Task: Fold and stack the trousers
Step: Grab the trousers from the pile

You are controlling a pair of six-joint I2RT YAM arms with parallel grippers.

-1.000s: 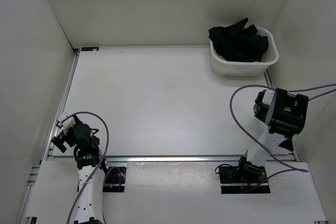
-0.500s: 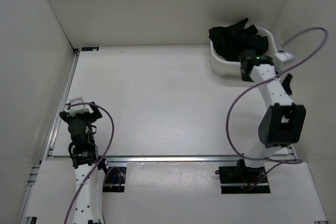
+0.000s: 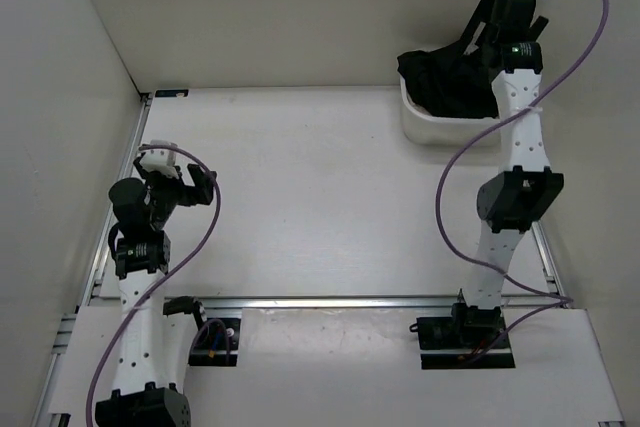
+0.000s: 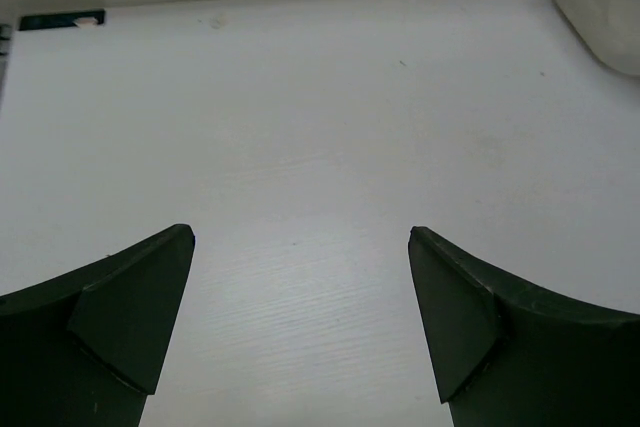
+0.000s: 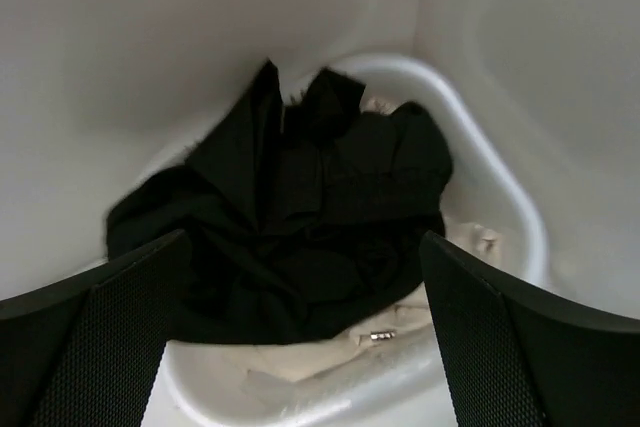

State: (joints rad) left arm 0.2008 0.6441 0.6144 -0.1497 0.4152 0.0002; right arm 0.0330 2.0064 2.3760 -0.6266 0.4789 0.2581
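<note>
White walls close in a pale counter [image 3: 300,197] on three sides, with the two arm bases bolted along its near edge. Nearest, on the left, the left hand [image 4: 301,235] is raised over bare counter, its fingers spread wide with nothing between them, well apart from the work. Across the bare middle, in the far right corner, stands a white tub [image 3: 440,129]. The trousers [image 3: 450,82] are crammed into it in a black crumpled heap that bulges over the rim, one peak of cloth poking upward. Some pale crumpled stuff [image 5: 300,365] shows beneath them inside the tub. The right hand [image 5: 305,239] hangs above the heap, fingers wide apart and not touching the cloth. The fabric looks soft, light and limp. I'd expect it to sag and trail rather than hold a shape, and to drag on the rim coming out. Waistband and cuffs can't be told apart in that bundle, so the raised fold on top looks the fairest place to pinch, taking a thick gather so it doesn't slip free.
</note>
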